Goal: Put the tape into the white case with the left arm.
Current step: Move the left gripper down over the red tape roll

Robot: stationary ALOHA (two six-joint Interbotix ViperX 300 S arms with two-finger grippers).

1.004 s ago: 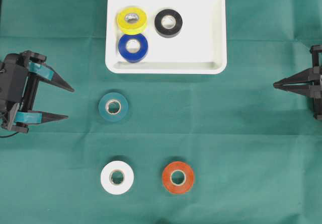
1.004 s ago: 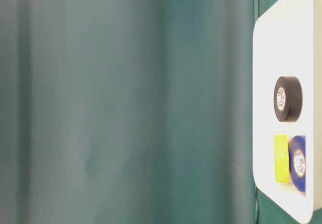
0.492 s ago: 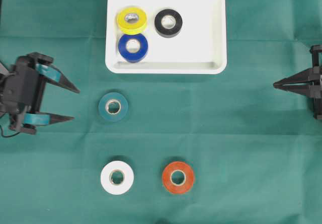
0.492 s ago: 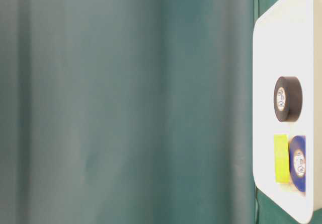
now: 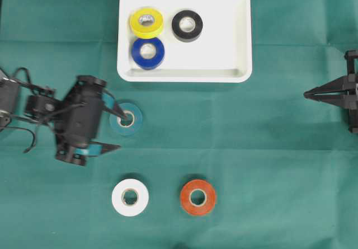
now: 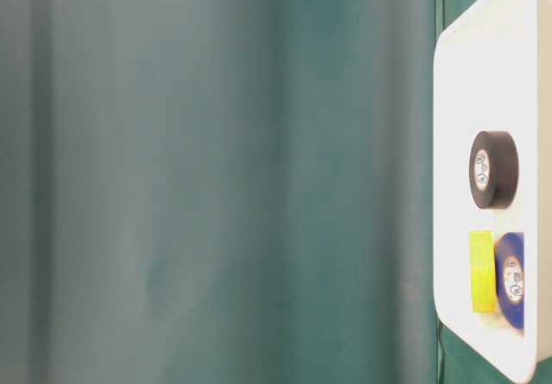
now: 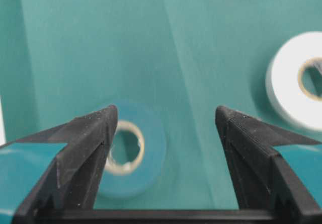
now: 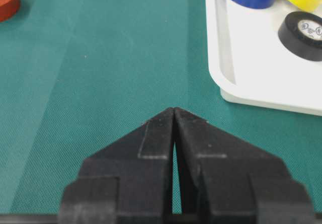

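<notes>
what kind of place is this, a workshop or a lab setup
Most likely a robot lab bench set up for a sorting exercise: a green cloth covers the table, tape rolls of several colours lie spaced out, a white case holds three, and two arms face each other.

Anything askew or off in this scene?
One thing: in the case, the yellow roll leans on the blue roll instead of lying flat; the table-level view shows it edge-on. The black roll lies flat, as do the teal, white and orange rolls on the cloth.
</notes>
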